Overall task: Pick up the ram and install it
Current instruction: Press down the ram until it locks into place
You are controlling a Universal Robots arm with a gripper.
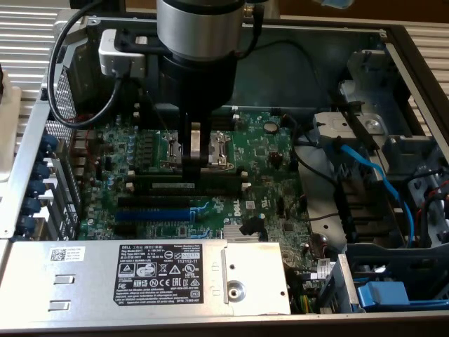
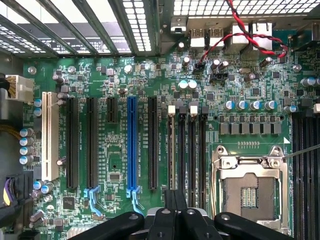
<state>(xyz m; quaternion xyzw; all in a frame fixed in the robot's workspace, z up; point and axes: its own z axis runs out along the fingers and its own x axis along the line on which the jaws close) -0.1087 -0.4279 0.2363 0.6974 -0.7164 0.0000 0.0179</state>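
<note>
Ram is what you should look for among the long black memory slots, in the middle of the glossy green motherboard. It is a thin, flat, dark-green stick standing on edge in one slot, and in the exterior view you can make out a pale label strip along its face. In the wrist view you see it edge-on as a narrow brownish line running straight toward the claw. Your gripper comes down from the matte dark cylindrical wrist. Its two slim black fingers are pressed together and their tips sit at the stick's upper edge, about halfway along it. You cannot tell whether they pinch the stick or only rest on it. From the wrist camera the gripper shows as blocky black links with round pivot screws. Just beside the slots lies the square processor socket, framed in shiny bare metal. On the slots' other side you have the smooth blue expansion slot, more black slots and a cream-white one. A brushed grey metal box with a black printed label covers the near edge of the case, and a blue cable curves through the bay on the exterior view's right.
</note>
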